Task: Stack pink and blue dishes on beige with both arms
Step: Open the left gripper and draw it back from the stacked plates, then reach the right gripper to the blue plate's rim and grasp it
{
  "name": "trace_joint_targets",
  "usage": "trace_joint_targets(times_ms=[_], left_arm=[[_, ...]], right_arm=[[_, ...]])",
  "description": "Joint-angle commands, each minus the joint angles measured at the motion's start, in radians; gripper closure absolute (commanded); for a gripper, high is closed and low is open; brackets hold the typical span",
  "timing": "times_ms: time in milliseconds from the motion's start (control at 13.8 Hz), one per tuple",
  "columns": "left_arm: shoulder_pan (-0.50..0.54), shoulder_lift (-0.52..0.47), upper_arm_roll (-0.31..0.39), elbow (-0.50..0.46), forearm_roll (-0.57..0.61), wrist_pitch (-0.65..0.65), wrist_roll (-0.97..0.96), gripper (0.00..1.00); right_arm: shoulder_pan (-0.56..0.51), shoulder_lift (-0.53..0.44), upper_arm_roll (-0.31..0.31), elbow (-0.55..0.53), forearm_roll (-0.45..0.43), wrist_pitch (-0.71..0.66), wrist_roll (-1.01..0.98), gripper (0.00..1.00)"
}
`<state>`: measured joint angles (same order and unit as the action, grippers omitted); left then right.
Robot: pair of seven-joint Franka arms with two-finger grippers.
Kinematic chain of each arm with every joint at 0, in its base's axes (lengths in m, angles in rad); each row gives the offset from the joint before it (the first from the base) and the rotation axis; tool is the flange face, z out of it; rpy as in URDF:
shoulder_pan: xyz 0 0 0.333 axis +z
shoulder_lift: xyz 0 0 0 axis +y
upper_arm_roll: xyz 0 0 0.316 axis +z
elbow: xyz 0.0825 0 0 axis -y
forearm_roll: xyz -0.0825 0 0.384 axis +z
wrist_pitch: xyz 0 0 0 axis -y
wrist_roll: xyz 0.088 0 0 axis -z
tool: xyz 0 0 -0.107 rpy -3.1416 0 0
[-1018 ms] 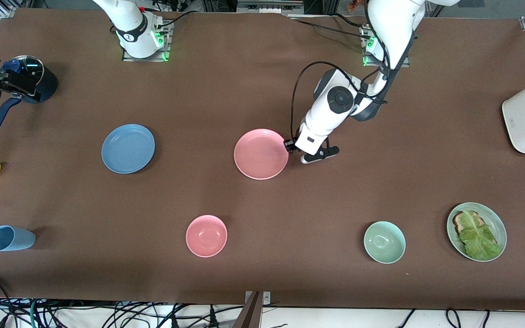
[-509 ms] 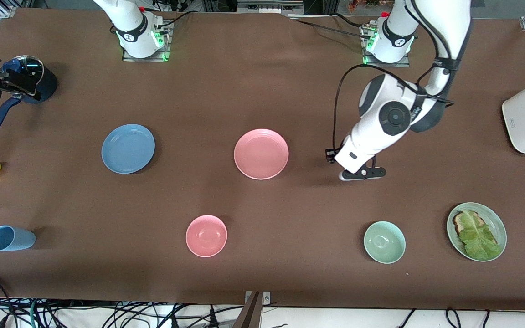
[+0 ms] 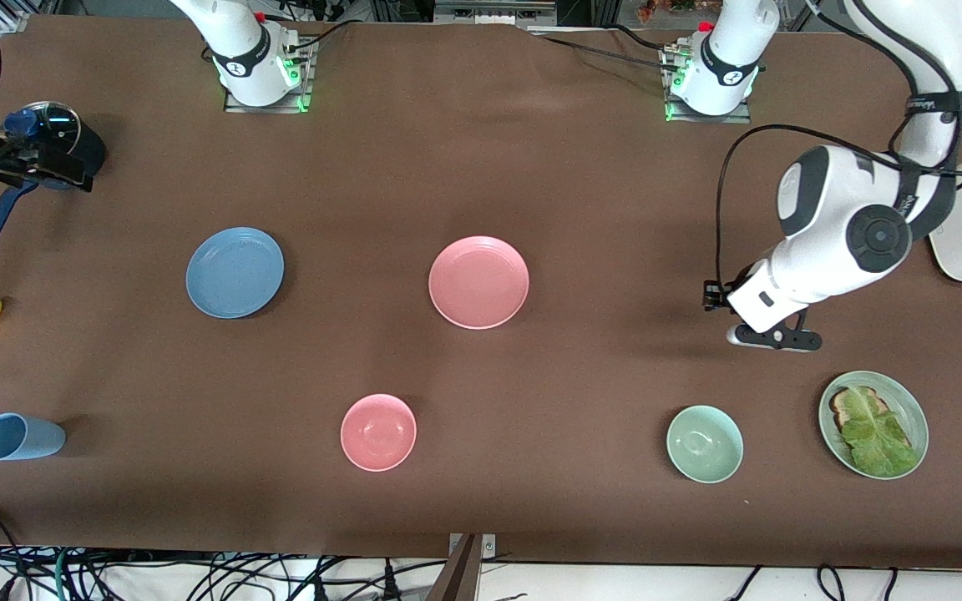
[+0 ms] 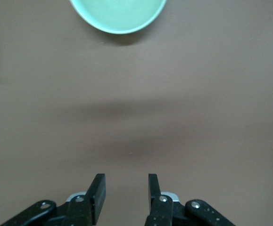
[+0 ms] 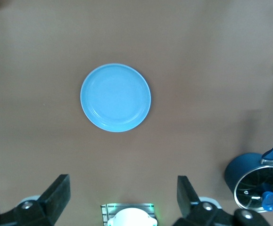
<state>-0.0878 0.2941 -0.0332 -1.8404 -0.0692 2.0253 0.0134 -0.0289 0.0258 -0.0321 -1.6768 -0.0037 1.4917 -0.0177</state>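
1. Clock directions here are read on the front view, with twelve toward the robots' bases.
2. The left gripper (image 3: 711,295) hangs over bare table toward the left arm's end. In the left wrist view its jaws stand a narrow gap apart with nothing between them.
3. The pink plate (image 3: 478,282) lies flat mid-table, at about nine o'clock from the left gripper and well apart from it. Nothing rests on the plate.
4. The blue plate (image 3: 235,272) lies flat at nine o'clock from the pink plate, toward the right arm's end, at roughly six o'clock from that arm's base.
5. The right gripper (image 5: 123,188) is high over the table with its jaws spread wide and empty. Its wrist view looks straight down on the blue plate, so the right arm is the better placed for it.
6. No beige plate shows in any view, so I cannot tell where the stack should go.
7. Both plates are round, so there is no long axis to line up with; I judge a grip must take the rim edge-on.
8. The green bowl (image 3: 705,444) sits near the left gripper, at about six o'clock from it.
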Motion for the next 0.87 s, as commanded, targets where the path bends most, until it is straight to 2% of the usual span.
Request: trace_joint_targets(times_ms=[0, 145, 291, 364, 436, 509, 655, 800], left_arm=[[0.066, -0.039, -0.014, 0.100, 0.032, -0.181, 0.062, 0.52], [0.080, -0.062, -0.011, 0.173, 0.045, -0.288, 0.059, 0.48], [0.098, -0.104, -0.011, 0.184, 0.045, -0.329, 0.056, 0.42], [0.106, -0.122, -0.010, 0.184, 0.045, -0.338, 0.054, 0.35], [0.114, -0.134, -0.007, 0.184, 0.043, -0.352, 0.050, 0.20], [0.121, -0.154, -0.007, 0.182, 0.045, -0.359, 0.051, 0.00], [0.137, -0.179, -0.007, 0.181, 0.045, -0.382, 0.051, 0.00], [0.137, -0.206, -0.007, 0.182, 0.043, -0.405, 0.051, 0.00]], right_arm=[[-0.011, 0.035, 0.003, -0.070, 0.022, 0.086, 0.007, 0.00], [-0.019, 0.048, -0.015, -0.170, 0.086, 0.198, 0.008, 0.00], [-0.019, 0.062, -0.045, -0.292, 0.136, 0.359, -0.001, 0.00], [-0.019, 0.069, -0.046, -0.348, 0.143, 0.440, -0.007, 0.00], [-0.019, 0.080, -0.046, -0.395, 0.162, 0.514, -0.011, 0.00], [-0.019, 0.097, -0.048, -0.418, 0.169, 0.566, -0.037, 0.00], [-0.020, 0.143, -0.074, -0.425, 0.220, 0.604, -0.092, 0.00], [-0.020, 0.205, -0.126, -0.425, 0.319, 0.636, -0.222, 0.00]])
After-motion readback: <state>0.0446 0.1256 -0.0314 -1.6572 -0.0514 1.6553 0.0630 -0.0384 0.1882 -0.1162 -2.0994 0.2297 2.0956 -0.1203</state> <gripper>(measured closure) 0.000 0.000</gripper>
